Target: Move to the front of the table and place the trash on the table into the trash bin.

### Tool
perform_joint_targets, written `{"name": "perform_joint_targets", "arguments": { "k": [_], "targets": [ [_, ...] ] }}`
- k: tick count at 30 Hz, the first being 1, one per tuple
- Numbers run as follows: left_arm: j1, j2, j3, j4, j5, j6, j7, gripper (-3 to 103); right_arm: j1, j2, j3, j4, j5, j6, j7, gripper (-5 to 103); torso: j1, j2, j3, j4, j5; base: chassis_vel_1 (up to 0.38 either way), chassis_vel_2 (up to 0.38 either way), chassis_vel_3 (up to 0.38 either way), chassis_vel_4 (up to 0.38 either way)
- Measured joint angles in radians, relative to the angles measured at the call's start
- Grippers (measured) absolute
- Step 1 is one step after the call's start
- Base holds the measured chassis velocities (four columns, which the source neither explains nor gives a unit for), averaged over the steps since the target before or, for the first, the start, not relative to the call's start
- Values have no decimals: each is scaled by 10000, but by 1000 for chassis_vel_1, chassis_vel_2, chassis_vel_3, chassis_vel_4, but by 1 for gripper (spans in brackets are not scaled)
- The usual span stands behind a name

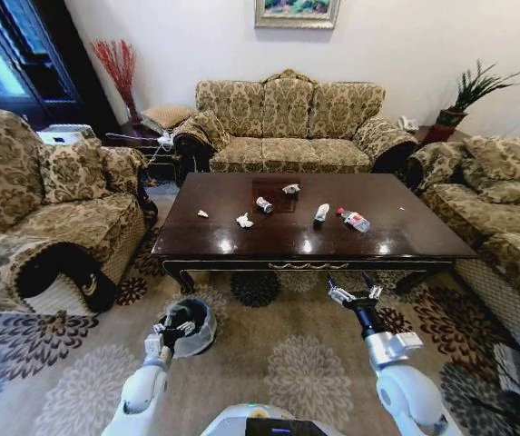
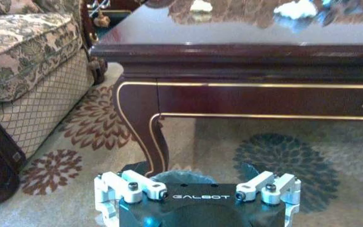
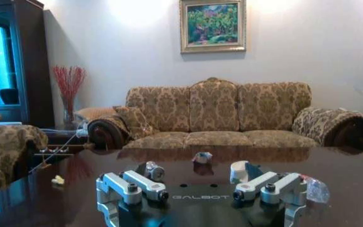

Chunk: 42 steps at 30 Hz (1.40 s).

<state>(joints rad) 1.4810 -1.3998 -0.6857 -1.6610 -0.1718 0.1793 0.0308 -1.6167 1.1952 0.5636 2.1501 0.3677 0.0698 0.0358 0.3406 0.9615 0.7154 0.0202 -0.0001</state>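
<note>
The dark glossy table (image 1: 396, 245) stands ahead of me with trash spread over its middle. On it lie a yellowish scrap (image 1: 203, 213), a crumpled white paper (image 1: 244, 220), a small wrapper (image 1: 264, 205), another crumpled piece (image 1: 291, 189), a white cup (image 1: 321, 213) and a clear bottle (image 1: 355, 220) with a red cap. The trash bin (image 1: 198, 338) sits on the carpet by the table's front left leg. My left gripper (image 1: 174, 328) (image 2: 200, 189) hovers open just above the bin (image 2: 185, 177). My right gripper (image 1: 356, 292) (image 3: 200, 189) is open and empty at the table's front edge, facing the cup (image 3: 239, 171) and bottle (image 3: 317, 189).
Patterned sofas surround the table: one behind it (image 1: 287, 127), an armchair on the left (image 1: 42, 209) and another on the right (image 1: 505, 200). Floral carpet (image 1: 287, 363) lies between me and the table. A carved table leg (image 2: 153, 142) stands just beyond the bin.
</note>
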Motion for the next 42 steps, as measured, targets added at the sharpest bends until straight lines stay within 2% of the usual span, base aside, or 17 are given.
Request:
{"name": "perform_joint_targets", "arguments": {
  "k": [5, 7, 8, 12, 18, 30, 33, 34, 38, 42],
  "targets": [
    [-321, 325, 0, 988, 220, -254, 26, 100, -24, 18, -27, -19, -53, 110, 109, 100, 3, -1, 1, 2, 0, -123, 118, 125, -127],
    [-681, 642, -18, 1895, 508, -502, 135, 100, -99, 39, -18, -86, -69, 306, 22, 100, 8, -2, 3, 0, -1, -49, 70, 53, -40],
    [-681, 642, -18, 1895, 508, -502, 135, 100, -99, 39, -18, -86, -69, 306, 22, 100, 8, -2, 3, 0, -1, -22, 45, 53, -15],
    [-1287, 1120, 69, 3351, 567, -583, 313, 100, -245, 85, 1, -190, -161, 626, -51, 100, -7, 1, -3, 0, 0, 0, 0, 0, 0],
    [-1754, 1303, 253, 4192, 217, -589, 515, 100, -268, 139, 99, -347, -345, 1043, -315, 100, -4, 0, -1, 0, 0, 0, 0, 0, 0],
    [-2416, 1426, 532, 5328, 233, -801, 659, 100, -322, 237, 65, -316, -533, 1083, -341, 100, -2, 0, 0, -1, 0, 19, 14, -18, -20],
    [-2592, 1485, 600, 5661, 262, -879, 702, 100, -299, 266, 21, -328, -606, 1104, -111, 100, -2, 0, 0, -1, 0, 107, 103, -112, -133],
    [-2729, 1492, 644, 5896, 276, -930, 739, 100, -209, 288, -22, -364, -684, 1111, 205, 100, -2, 0, 0, 1, 2, 139, 143, -139, -146],
    [-3019, 1466, 704, 6327, 281, -961, 824, 103, -165, 266, -26, -424, -729, 1111, 336, 100, -1, -1, 0, 2, -2, 133, 128, -109, -131],
    [-3539, 1335, 819, 7054, 386, -973, 1040, 95, -238, 136, 7, -436, -725, 1106, 315, 100, 0, 0, 0, 3, -1, 68, 55, -48, -42]
  ]
}}
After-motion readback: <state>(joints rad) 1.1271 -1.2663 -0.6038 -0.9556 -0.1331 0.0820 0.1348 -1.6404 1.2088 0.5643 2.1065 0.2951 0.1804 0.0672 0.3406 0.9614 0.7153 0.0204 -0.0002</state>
